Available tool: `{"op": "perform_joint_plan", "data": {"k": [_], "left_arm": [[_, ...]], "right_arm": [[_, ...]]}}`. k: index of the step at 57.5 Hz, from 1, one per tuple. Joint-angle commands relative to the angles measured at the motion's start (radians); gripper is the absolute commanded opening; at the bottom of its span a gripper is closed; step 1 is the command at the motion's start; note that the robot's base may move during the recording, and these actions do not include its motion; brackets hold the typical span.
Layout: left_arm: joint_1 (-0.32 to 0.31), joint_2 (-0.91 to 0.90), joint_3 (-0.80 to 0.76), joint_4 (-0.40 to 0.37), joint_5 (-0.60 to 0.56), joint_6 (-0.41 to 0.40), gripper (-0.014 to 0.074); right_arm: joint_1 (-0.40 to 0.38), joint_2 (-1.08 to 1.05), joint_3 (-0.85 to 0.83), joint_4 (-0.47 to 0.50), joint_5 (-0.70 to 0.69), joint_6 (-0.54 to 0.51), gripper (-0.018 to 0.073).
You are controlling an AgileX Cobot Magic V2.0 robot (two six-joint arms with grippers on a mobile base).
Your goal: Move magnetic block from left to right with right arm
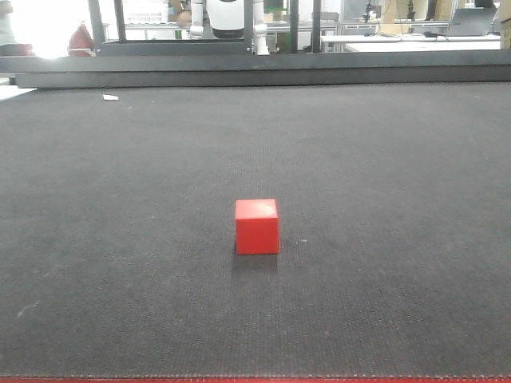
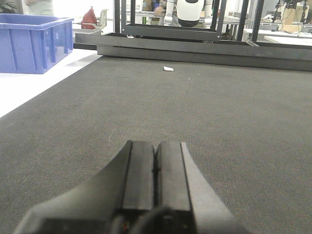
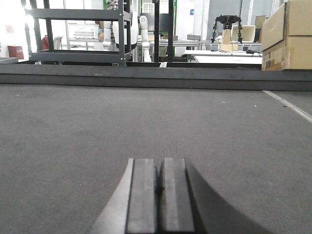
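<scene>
The magnetic block (image 1: 257, 227), a small red cube with a lighter top, rests alone on the dark mat (image 1: 120, 239) near the middle of the front view. No arm or gripper shows in that view. In the left wrist view my left gripper (image 2: 156, 144) hovers low over bare mat, its two dark pads pressed together with nothing between them. My right gripper (image 3: 160, 161) in the right wrist view is likewise shut on nothing above bare mat. The cube appears in neither wrist view.
A small white scrap (image 1: 110, 97) lies far back left on the mat, also seen as a white scrap (image 2: 168, 68). A blue crate (image 2: 34, 41) stands off the mat's left. A dark rail (image 1: 255, 73) bounds the far edge. Cardboard boxes (image 3: 287, 34) sit at the right.
</scene>
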Motion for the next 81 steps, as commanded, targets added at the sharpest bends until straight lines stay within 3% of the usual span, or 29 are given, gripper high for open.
{"op": "perform_joint_plan", "data": {"k": [1, 16, 30, 37, 51, 64, 71, 77, 81], "left_arm": [[0.0, -0.013, 0.007, -0.003, -0.078, -0.007, -0.0126], [0.0, -0.013, 0.007, -0.003, -0.078, -0.007, -0.0126], [0.0, -0.013, 0.007, -0.003, -0.078, -0.007, -0.0126], [0.0, -0.013, 0.007, -0.003, -0.078, -0.007, -0.0126], [0.0, -0.013, 0.007, -0.003, -0.078, -0.007, -0.0126], [0.0, -0.013, 0.007, -0.003, -0.078, -0.007, -0.0126], [0.0, -0.013, 0.007, -0.003, -0.078, -0.007, -0.0126], [0.0, -0.013, 0.007, -0.003, -0.078, -0.007, -0.0126], [0.0, -0.013, 0.007, -0.003, -0.078, -0.007, -0.0126]], "right_arm": [[-0.006, -0.021, -0.001, -0.01, -0.081, -0.011, 0.0056], [-0.006, -0.021, -0.038, -0.006, -0.052, -0.011, 0.0056], [-0.006, 0.034, -0.264, -0.006, 0.326, -0.011, 0.0056], [-0.006, 0.128, -0.372, -0.006, 0.473, -0.011, 0.0056], [-0.005, 0.389, -0.508, 0.006, 0.525, -0.011, 0.0056], [0.027, 0.632, -0.62, 0.007, 0.654, -0.007, 0.0062], [0.105, 0.737, -0.664, 0.007, 0.673, 0.028, 0.0207], [0.183, 0.808, -0.703, 0.007, 0.674, 0.096, 0.0519], [0.227, 0.861, -0.731, 0.007, 0.68, 0.147, 0.0648]]}}
